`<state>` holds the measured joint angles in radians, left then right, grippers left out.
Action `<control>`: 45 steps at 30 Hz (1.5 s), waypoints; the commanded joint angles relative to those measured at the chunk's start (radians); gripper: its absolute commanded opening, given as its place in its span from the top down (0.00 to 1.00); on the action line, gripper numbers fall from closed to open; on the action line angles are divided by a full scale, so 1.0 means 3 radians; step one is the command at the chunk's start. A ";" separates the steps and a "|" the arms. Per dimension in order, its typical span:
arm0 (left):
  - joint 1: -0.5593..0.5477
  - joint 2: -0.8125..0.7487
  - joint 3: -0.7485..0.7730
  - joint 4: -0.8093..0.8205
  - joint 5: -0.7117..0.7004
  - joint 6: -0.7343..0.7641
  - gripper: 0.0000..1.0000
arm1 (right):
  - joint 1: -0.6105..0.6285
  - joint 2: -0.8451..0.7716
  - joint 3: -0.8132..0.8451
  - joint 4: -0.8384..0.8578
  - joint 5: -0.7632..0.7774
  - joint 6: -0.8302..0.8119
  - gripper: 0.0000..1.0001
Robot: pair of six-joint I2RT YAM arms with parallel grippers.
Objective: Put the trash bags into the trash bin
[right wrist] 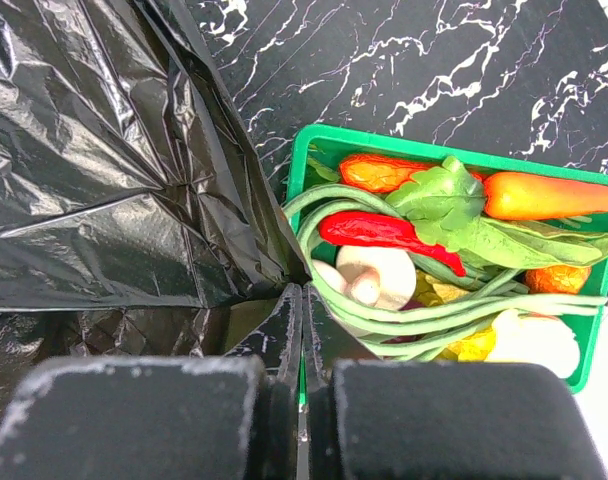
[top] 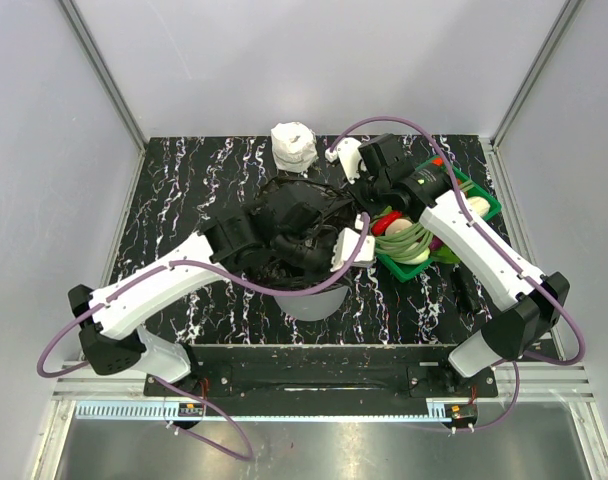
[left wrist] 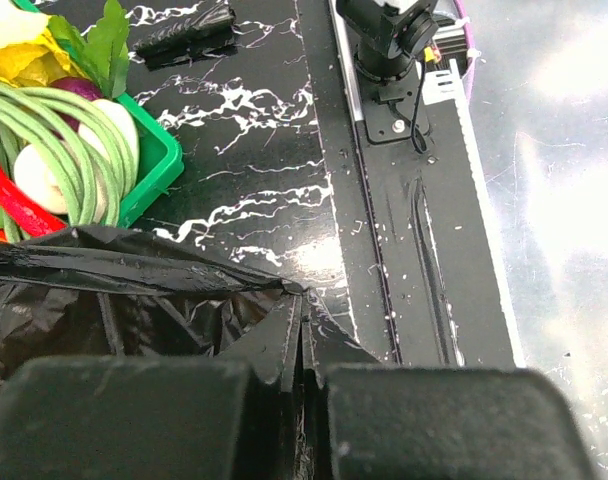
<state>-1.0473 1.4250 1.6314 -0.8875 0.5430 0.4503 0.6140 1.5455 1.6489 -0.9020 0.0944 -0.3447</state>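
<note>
Bag (top: 284,220) bunched over bin (top: 314,302). Left gripper (left wrist: 302,300) is clamped on film at bin's 4 o'clock, right gripper (right wrist: 302,292) at 1 o'clock. Judgement: pull edges apart, keep film taut, then seat slack inside.

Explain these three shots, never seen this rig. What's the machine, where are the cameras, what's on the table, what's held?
Two small robot arms are bolted at the table's near edge, each ending in two fingers. The top picture looks down from above and behind them. The other two come from a camera on each wrist, looking along that arm's own fingers.

On the black marbled table stand a grey trash bin, a green basket of vegetables and a white wrapped roll. A black trash bag is bunched over the bin.

The left arm's fingers are shut on the bag's edge. The right arm's fingers are shut on another fold of it, right beside the basket.
</note>
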 commanded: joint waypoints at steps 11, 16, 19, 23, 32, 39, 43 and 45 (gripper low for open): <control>-0.0390 0.0215 -0.0013 0.0192 -0.0531 -0.0213 0.98 | -0.0083 -0.0085 -0.0010 0.0159 0.0023 -0.0078 1.00; -0.0543 0.0235 -0.0202 0.0299 -0.0792 -0.0223 0.98 | -0.0109 -0.0069 -0.0045 0.0184 -0.0023 -0.0068 1.00; -0.0620 0.0230 -0.0360 0.0355 -0.0905 -0.0213 0.99 | -0.0114 -0.0074 -0.0107 0.0220 -0.0064 -0.0088 1.00; -0.0661 0.0184 -0.0569 0.0442 -0.1063 -0.0167 0.99 | -0.0124 -0.0069 -0.0133 0.0225 -0.0136 -0.0089 1.00; -0.0676 -0.0061 -0.1071 0.0626 -0.1380 -0.0044 0.96 | -0.0134 -0.0033 -0.0153 0.0240 -0.0238 -0.0119 1.00; -0.0681 -0.0250 -0.1087 0.0571 -0.1442 0.0099 0.71 | -0.0144 -0.0044 -0.0128 0.0235 -0.0248 -0.0145 1.00; -0.0681 -0.0403 -0.0913 0.0275 -0.1054 0.0283 0.24 | -0.0144 -0.0023 -0.0102 0.0184 -0.0269 -0.0181 1.00; -0.0681 -0.0460 -0.0842 0.0157 -0.0906 0.0339 0.15 | -0.0144 -0.0013 -0.0092 0.0164 -0.0304 -0.0191 1.00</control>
<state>-1.2522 1.3544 1.3033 -0.7906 0.1764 0.5030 0.5755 1.5455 1.6001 -0.8619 0.0322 -0.3832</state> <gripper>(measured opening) 0.774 0.007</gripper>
